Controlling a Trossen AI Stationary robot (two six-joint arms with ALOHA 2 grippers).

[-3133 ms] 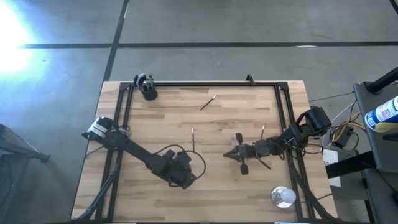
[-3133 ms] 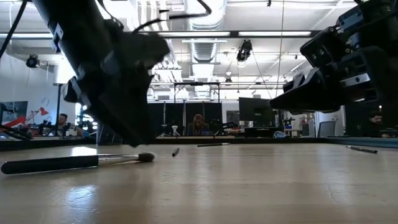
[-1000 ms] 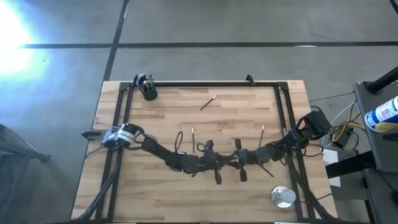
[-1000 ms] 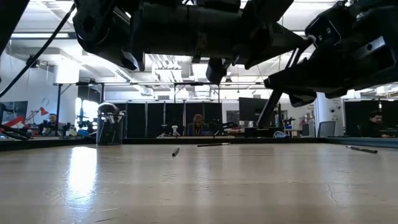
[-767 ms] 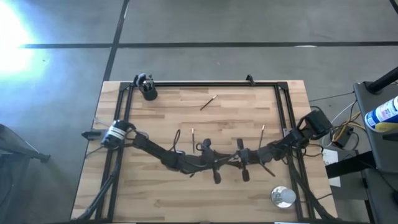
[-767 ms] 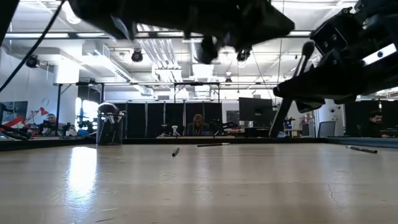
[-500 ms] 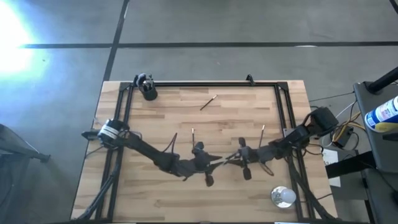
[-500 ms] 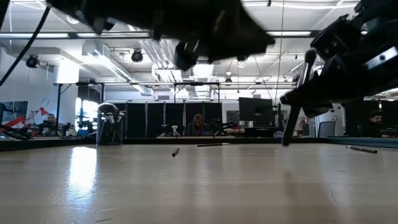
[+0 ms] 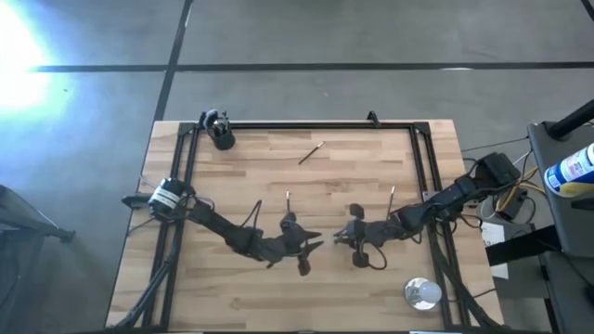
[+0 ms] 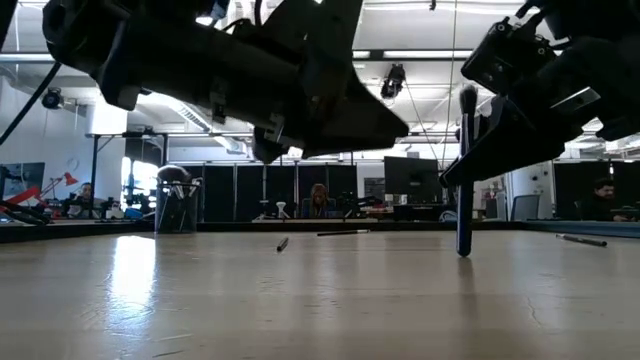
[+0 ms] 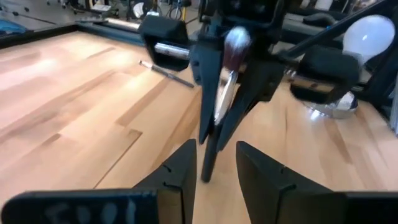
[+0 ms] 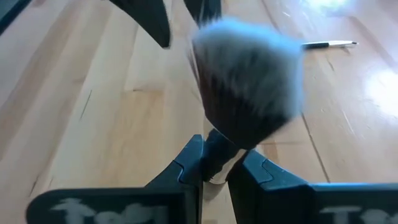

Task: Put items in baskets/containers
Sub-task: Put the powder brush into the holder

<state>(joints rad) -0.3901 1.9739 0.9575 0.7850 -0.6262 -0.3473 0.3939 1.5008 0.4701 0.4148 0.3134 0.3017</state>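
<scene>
Change: since half a second ago the two arms are pulling apart at mid-table, and the fluffy-headed makeup brush with the dark handle (image 10: 465, 170) is now standing upright, handle end touching the wooden table (image 9: 371, 167).
Right gripper (image 12: 214, 163): fingers are clamping the brush's silver neck just below the fluffy head (image 12: 249, 87), with the bristles rising above the fingertips.
Left gripper (image 11: 214, 168): fingers are spread and gripping nothing, pointing at the brush just ahead of them and hanging off the tabletop.
Loose brushes: a slim pale-tipped brush (image 9: 311, 153) is lying far beyond both sets of fingers toward the back rail; a thin short stick (image 9: 288, 198) is sitting just behind the left fingers; another thin stick (image 9: 392, 196) is lying close behind the right arm.
Small black cylindrical cup (image 9: 221, 133): sitting at the far back corner, well apart from both grippers, with brushes standing in it.
Shiny silver round object (image 9: 422, 293): resting near the front edge, beside the right arm.
</scene>
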